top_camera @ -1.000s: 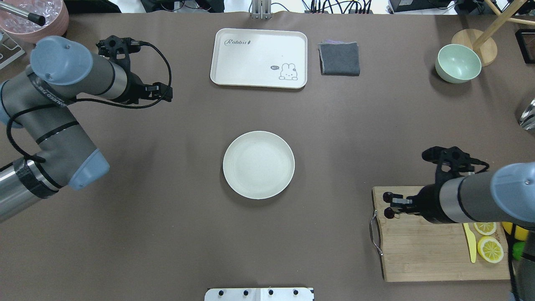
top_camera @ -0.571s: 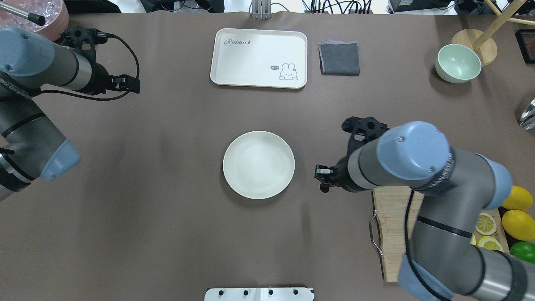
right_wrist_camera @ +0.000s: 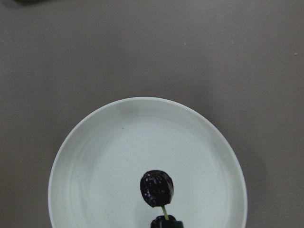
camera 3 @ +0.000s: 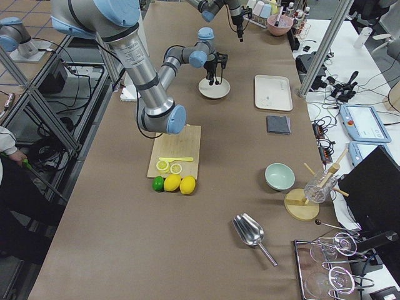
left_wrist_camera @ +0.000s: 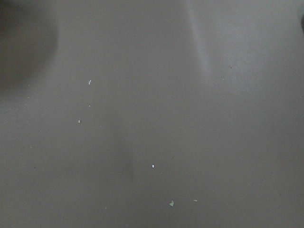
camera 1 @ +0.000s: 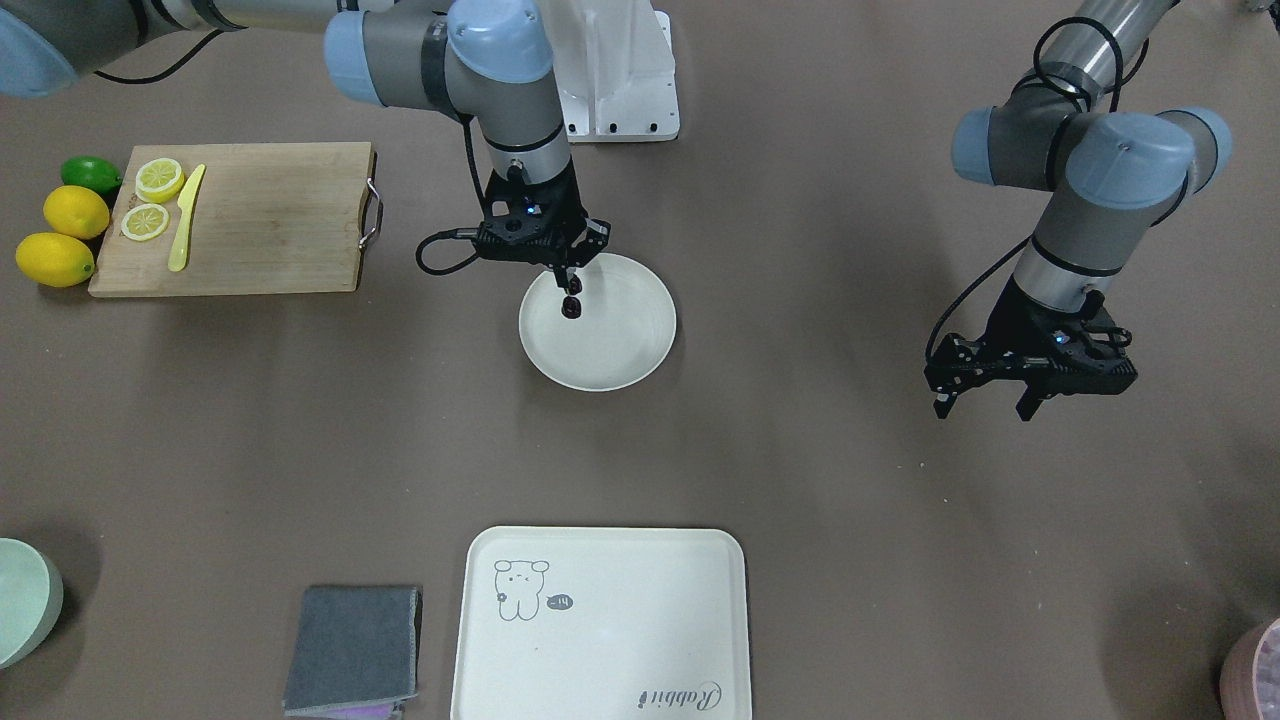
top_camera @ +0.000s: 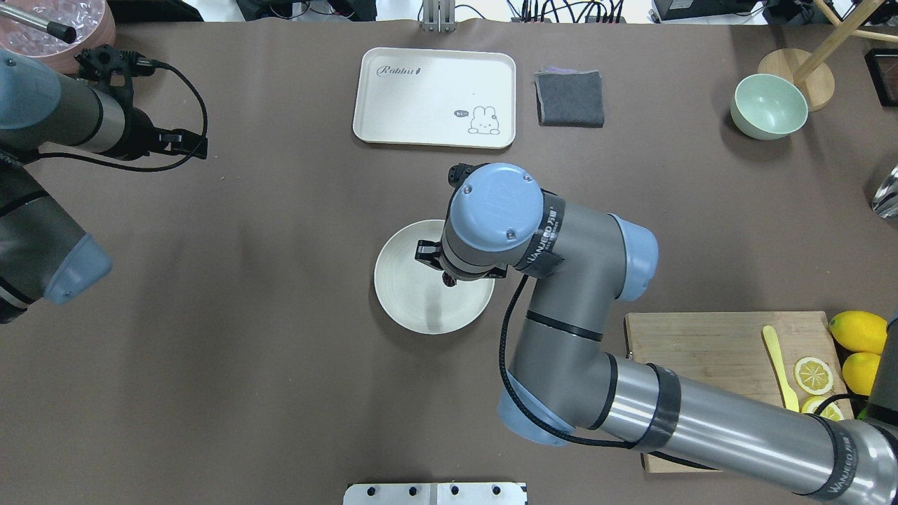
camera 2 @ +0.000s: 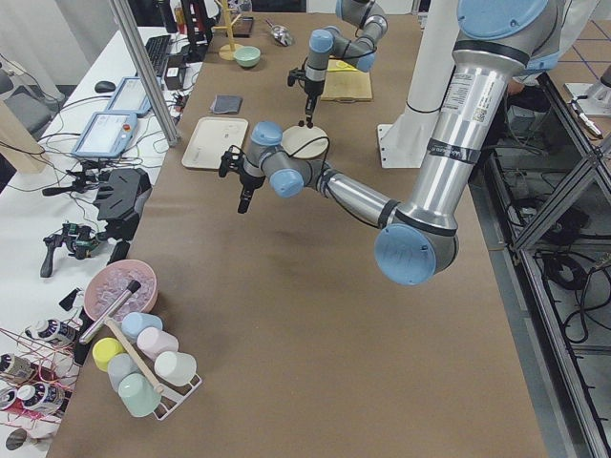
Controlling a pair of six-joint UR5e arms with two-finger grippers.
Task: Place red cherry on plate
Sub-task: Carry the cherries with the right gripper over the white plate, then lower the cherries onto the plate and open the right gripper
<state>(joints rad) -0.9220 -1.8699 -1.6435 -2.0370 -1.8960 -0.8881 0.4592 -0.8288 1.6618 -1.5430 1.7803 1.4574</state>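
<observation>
The red cherry (camera 1: 571,303), a dark pair on a thin stem, hangs just above the round cream plate (camera 1: 640,350). My right gripper (camera 1: 567,278) points straight down over the plate's robot-side half, shut on the stem. The right wrist view looks down on two cherries (right_wrist_camera: 156,187) over the plate (right_wrist_camera: 76,156). From overhead the right wrist covers most of the gripper; a bit of cherry (top_camera: 447,280) peeks out over the plate (top_camera: 400,294). My left gripper (camera 1: 983,402) hangs open and holds nothing, far off at the table's left side (top_camera: 191,144).
A cream rabbit tray (top_camera: 435,98) and a folded grey cloth (top_camera: 570,98) lie at the far edge. A green bowl (top_camera: 768,105) stands far right. The wooden cutting board (top_camera: 701,351) at near right bears a yellow knife (top_camera: 779,365) and lemon slices; whole lemons (top_camera: 859,331) lie beside it.
My right arm has swung left from the cutting board to over the plate, carrying the cherry. The left arm has drawn back toward the table's left edge.
</observation>
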